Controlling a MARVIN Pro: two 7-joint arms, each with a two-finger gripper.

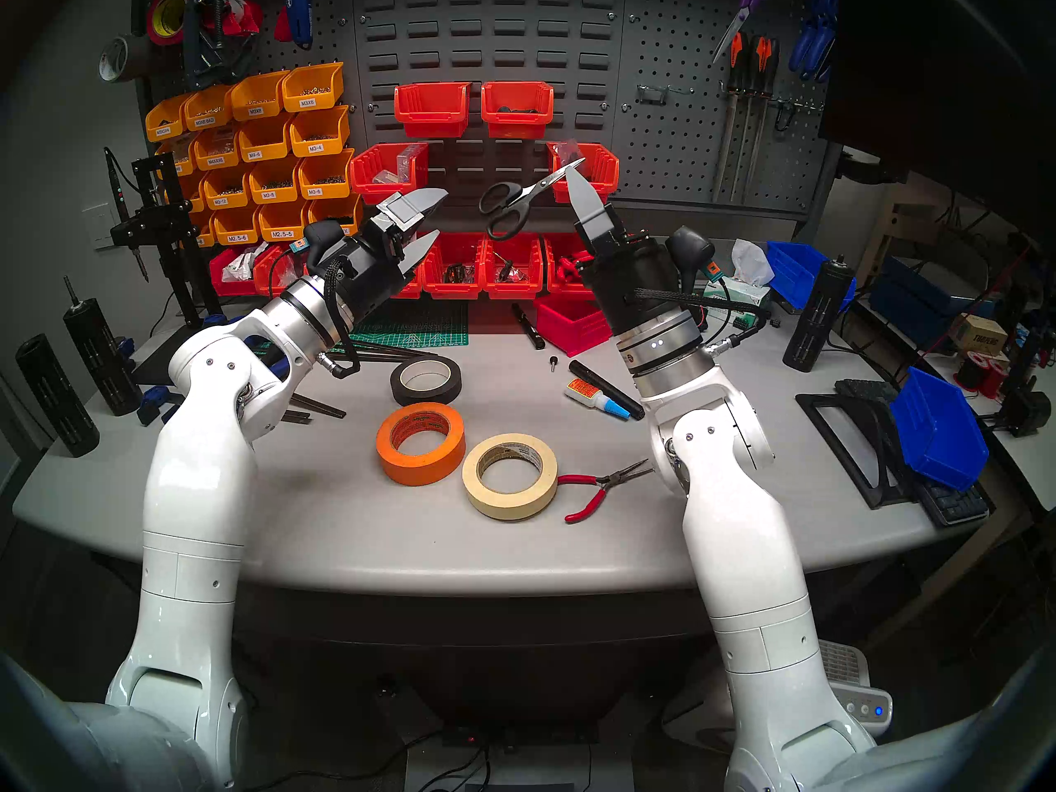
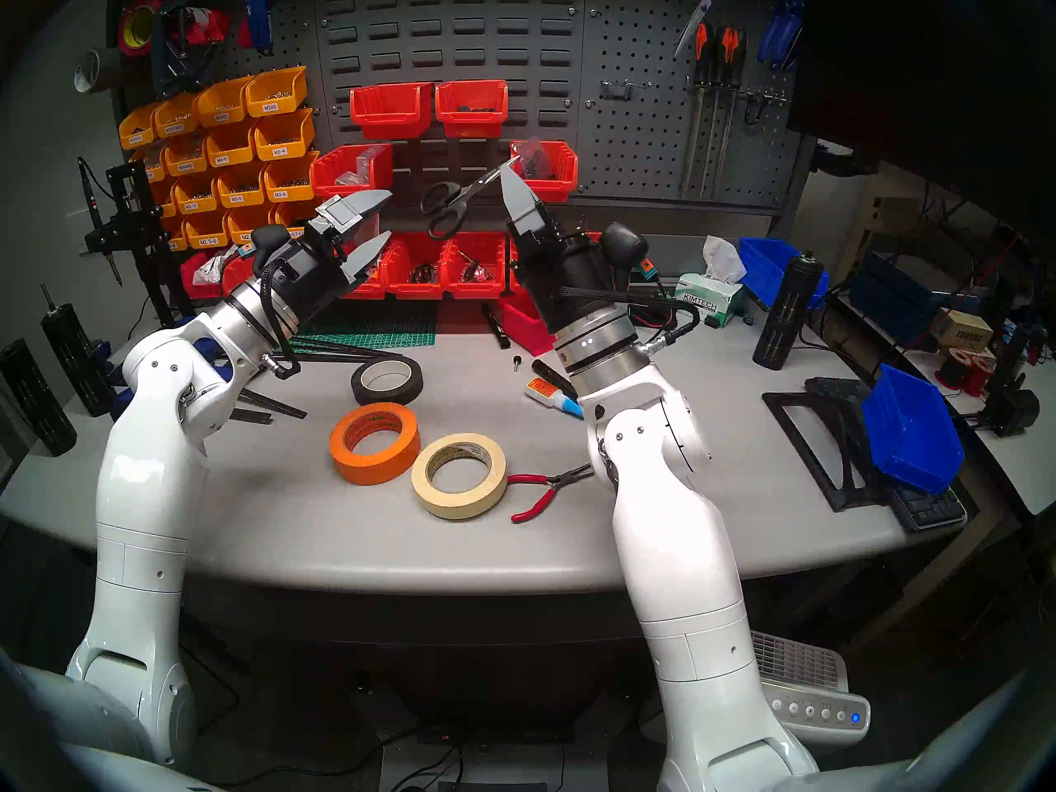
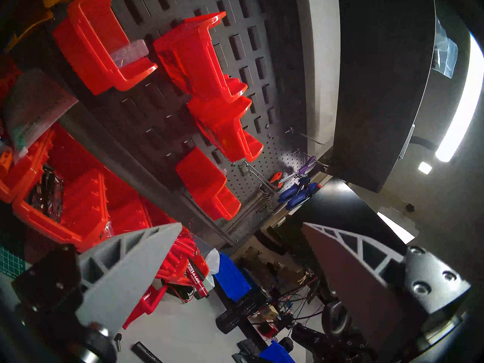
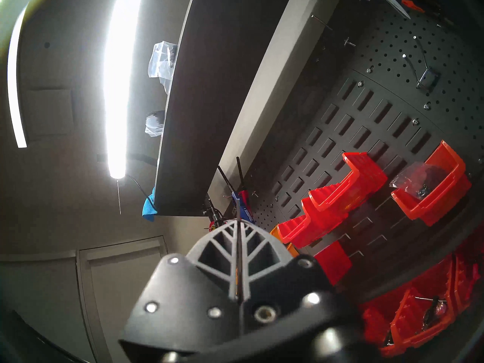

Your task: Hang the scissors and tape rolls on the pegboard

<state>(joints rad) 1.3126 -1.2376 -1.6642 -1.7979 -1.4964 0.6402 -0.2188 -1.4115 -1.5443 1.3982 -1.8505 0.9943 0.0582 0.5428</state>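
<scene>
The right end effector [image 1: 573,175] is closed on the blades of the scissors [image 1: 517,199], held above the bench [image 1: 657,539]; they look light, stiff and slippery, so the open left end effector [image 1: 430,220] could take the black handles.

Tissue box [image 2: 708,304] reads KIMTECH; yellow bins [image 1: 307,103] labelled M3X6, M3-4, M2.5-6

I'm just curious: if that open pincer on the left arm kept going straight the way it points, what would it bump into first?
Probably the black-handled scissors that the right pincer holds up by the blades; the left pincer points toward their handles. Depth is unclear; it might pass them and reach the red bins.
</scene>
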